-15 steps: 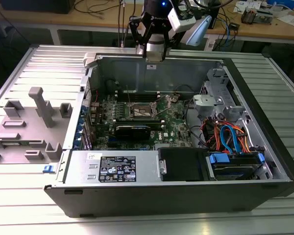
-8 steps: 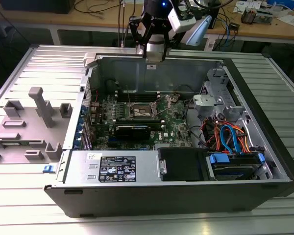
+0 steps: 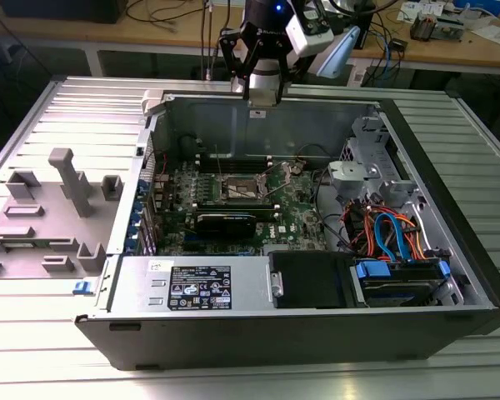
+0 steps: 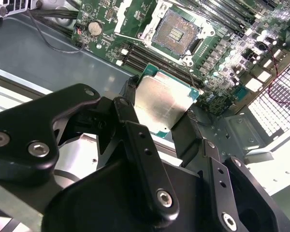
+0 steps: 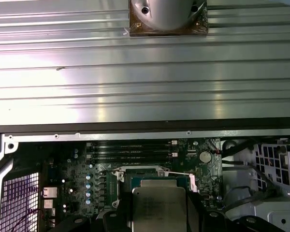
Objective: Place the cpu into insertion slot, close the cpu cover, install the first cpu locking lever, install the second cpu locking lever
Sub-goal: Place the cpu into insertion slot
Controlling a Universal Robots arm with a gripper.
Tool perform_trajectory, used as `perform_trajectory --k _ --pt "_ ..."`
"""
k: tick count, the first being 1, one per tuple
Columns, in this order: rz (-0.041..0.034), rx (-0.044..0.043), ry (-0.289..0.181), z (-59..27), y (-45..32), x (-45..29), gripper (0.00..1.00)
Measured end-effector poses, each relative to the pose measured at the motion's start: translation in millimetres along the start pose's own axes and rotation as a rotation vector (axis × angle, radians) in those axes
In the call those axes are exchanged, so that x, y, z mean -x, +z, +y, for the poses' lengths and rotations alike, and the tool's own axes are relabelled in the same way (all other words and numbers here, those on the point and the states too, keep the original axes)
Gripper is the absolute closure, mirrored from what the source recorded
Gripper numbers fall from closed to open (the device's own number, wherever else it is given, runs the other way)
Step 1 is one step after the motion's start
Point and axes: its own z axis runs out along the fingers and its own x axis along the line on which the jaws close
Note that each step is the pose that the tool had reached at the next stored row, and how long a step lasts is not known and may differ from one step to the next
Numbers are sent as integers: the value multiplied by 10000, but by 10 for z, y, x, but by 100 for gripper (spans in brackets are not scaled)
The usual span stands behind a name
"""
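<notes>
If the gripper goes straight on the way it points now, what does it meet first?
Likely the motherboard at or just beside the insertion slot: the gripper, shut on the cpu, points down into the open case with nothing between. Depth is unclear, so the exact spot is uncertain.

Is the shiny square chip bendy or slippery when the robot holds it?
Probably stiff: the cpu looks like a flat, metal-topped plate, held unbent in the gripper. Its smooth shiny top may be slippery. Being thin, it is likely light.
</notes>
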Motion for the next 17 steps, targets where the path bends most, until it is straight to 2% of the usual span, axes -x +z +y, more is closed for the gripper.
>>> perform_trajectory --k 17 --pt "0 0 0 -61 -5 1 46"
